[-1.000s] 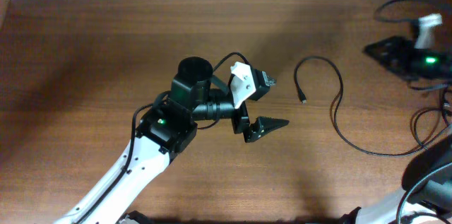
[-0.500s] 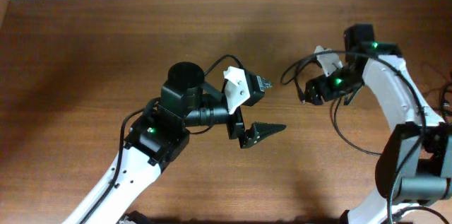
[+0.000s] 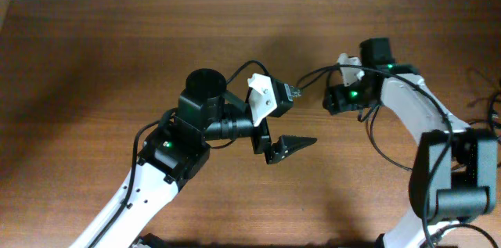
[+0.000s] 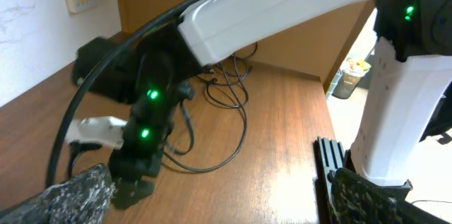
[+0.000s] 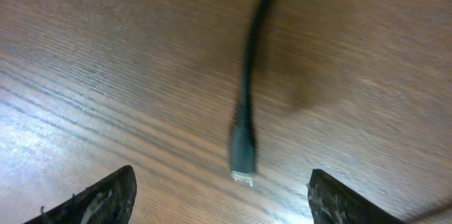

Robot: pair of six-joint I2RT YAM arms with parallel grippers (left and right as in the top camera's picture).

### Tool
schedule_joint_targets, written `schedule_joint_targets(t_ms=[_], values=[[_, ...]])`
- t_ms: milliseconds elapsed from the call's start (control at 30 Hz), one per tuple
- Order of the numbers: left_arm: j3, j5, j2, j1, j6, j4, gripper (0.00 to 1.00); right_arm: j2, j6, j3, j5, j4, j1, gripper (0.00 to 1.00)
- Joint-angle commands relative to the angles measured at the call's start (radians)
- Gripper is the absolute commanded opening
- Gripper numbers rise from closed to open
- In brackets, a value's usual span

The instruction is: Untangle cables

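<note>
**Moved In, Spread Wide, Gripping Nothing**

Finds the thin black flexible cable (image 3: 374,145) lying loose on the brown wooden bench (image 3: 94,60), right of centre, curving away toward the near right edge. Hides its upper loop, open to view a second ago, beneath the white-and-black right arm (image 3: 419,103). Places that arm's head above the cable's pale-tipped plug end (image 5: 242,155), far in from its spot at the bench's far right edge a second ago, and a little further left than half a second ago. Shows, in the right wrist view, the dark right fingers (image 5: 106,197) spread apart on either side of the plug, clear of it and gripping nothing. Leaves the plug flat on the wood, tip toward the camera, cord running straight away from it.

Keeps the left fingers (image 3: 293,142) near the bench's centre, close beside the right arm's head. Sets them almost where they were a second ago, with no shift over the last half second. Holds them gaping wide, both black, with nothing between. Gives, from the left wrist, a level look at the right arm's two green lamps (image 4: 150,95).
</note>
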Motion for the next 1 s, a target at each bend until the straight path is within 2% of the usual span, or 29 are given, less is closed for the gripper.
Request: schedule_joint_targets(t_ms=[0, 33, 133, 167, 200, 300, 367, 700, 900, 967], values=[[0.013, -0.004, -0.018, 0.000, -0.012, 0.002, 0.99, 0.063, 0.013, -0.006, 0.049, 0.037, 0.051, 0.73], [0.013, -0.003, -0.019, 0.000, -0.012, 0.002, 0.99, 0.068, 0.013, -0.006, 0.072, 0.051, 0.050, 0.66], [0.013, -0.004, -0.023, 0.000, -0.012, 0.000, 0.99, 0.068, 0.012, -0.005, 0.092, 0.063, 0.021, 0.62], [0.013, -0.004, -0.023, 0.000, -0.012, 0.003, 0.99, 0.068, 0.013, -0.005, 0.091, 0.063, 0.011, 0.54], [0.013, -0.004, -0.023, 0.000, -0.012, 0.003, 0.99, 0.068, 0.012, -0.005, 0.092, 0.063, 0.010, 0.52], [0.013, -0.004, -0.023, 0.000, -0.012, 0.003, 0.99, 0.068, 0.012, -0.006, 0.092, 0.063, 0.012, 0.56], [0.013, -0.003, -0.023, 0.000, -0.012, 0.002, 0.99, 0.069, 0.013, -0.006, 0.092, 0.062, 0.012, 0.53], [0.013, -0.003, -0.023, 0.000, -0.012, -0.002, 0.99, 0.080, 0.013, -0.021, 0.091, 0.051, 0.012, 0.55], [0.013, -0.003, -0.023, 0.000, -0.012, -0.001, 0.99, 0.114, 0.013, -0.021, 0.092, 0.048, 0.013, 0.50], [0.013, -0.003, -0.023, 0.000, -0.012, -0.001, 0.99, 0.131, 0.013, -0.021, 0.092, 0.048, 0.014, 0.43]])
